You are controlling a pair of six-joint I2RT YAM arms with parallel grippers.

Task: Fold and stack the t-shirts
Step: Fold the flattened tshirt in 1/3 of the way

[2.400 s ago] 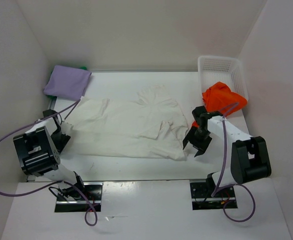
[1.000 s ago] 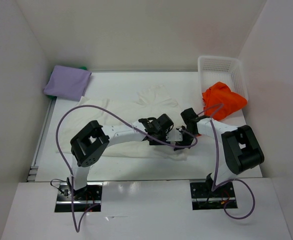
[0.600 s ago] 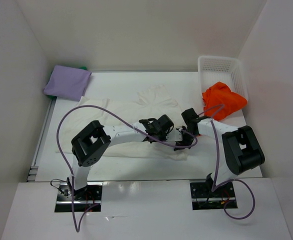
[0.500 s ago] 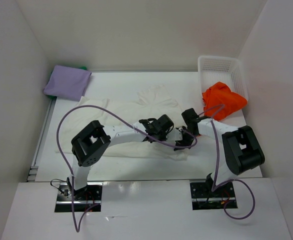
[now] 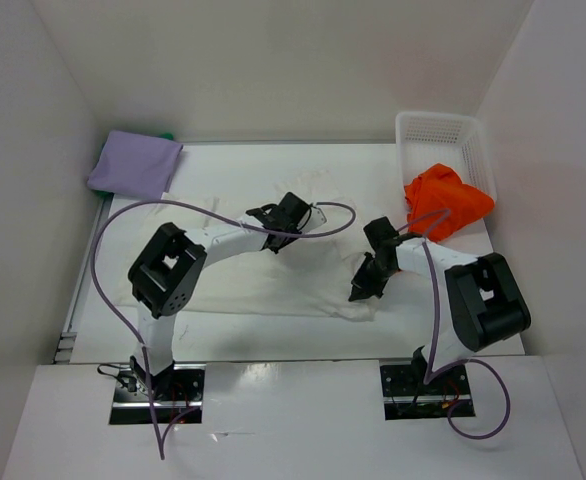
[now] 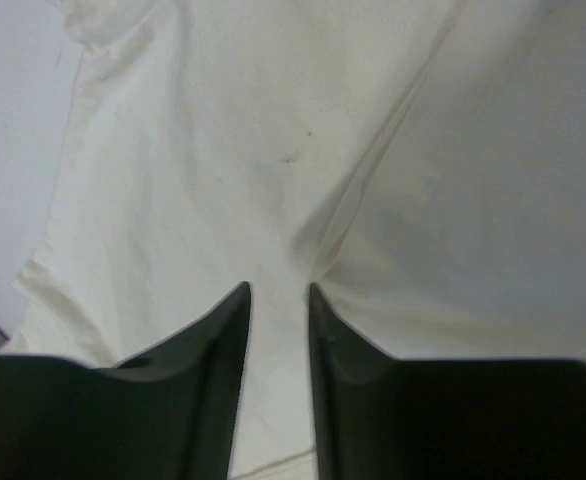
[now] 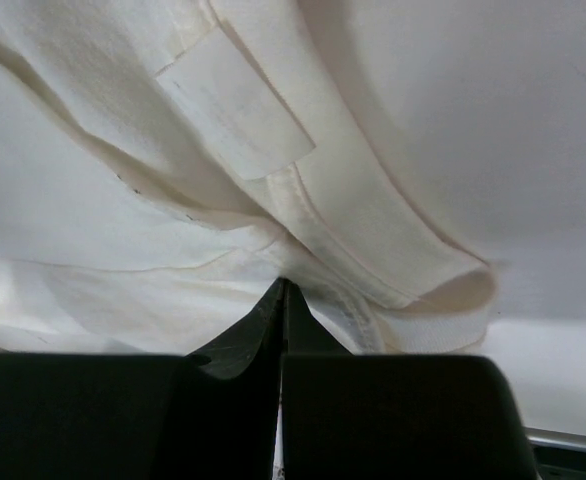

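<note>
Right now the white t-shirt [image 5: 253, 285] lies spread over the middle of the table [image 5: 233, 160], long axis running left-right, rumpled at its right end. Left gripper [image 6: 276, 295] hangs over the shirt's far-side middle. Its fingers stand a narrow slot apart w/ creases running into that slot, but can't tell whether any cloth is pinched. Right gripper [image 7: 282, 290] sits at the shirt's near-right corner, fingers pressed together. Hem folds converge on the tips, so it looks clamped on the edge there.

Key relation: bulk of the shirt lies to the left of the right gripper, along the long axis, so prob the next fold means carrying that right end leftward over the body. Right arm is nearer that end, left arm nearer the far edge.

Lavender-purple t-shirt [image 5: 133, 165] sits folded at the far-left corner, a sliver of green t-shirt [image 5: 165, 135] peeking out at its far edge. Orange-red t-shirt [image 5: 448, 198] hangs over the basket [image 5: 443, 128] rim at right, unfolded. Approx half done, by my read
</note>
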